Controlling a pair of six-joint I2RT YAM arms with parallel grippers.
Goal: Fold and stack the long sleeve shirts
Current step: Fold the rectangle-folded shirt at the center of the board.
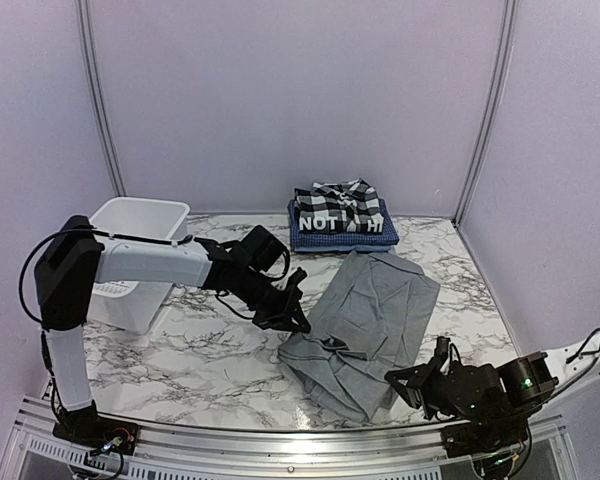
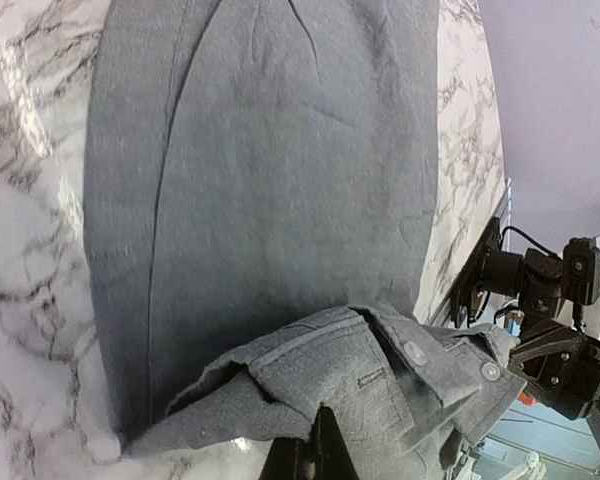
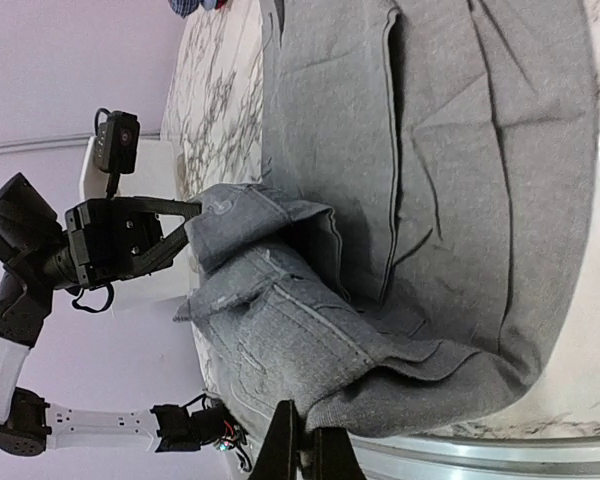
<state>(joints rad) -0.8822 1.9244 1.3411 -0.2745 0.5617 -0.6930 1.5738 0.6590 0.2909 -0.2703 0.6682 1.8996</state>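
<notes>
Pinched shut on the collar end of the grey shirt [image 1: 375, 300] with left gripper [image 1: 292, 322] and right gripper [image 1: 398, 381] alike. Raise both corners level, carry forward ahead of the jaws, lay squarely.

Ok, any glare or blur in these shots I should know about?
Top view: sharp and evenly lit, with a bright reflection on the near rail. Left wrist view: marble table washed out at left, grey shirt slightly soft. Right wrist view: glare on the marble at right, shirt crisp.
</notes>
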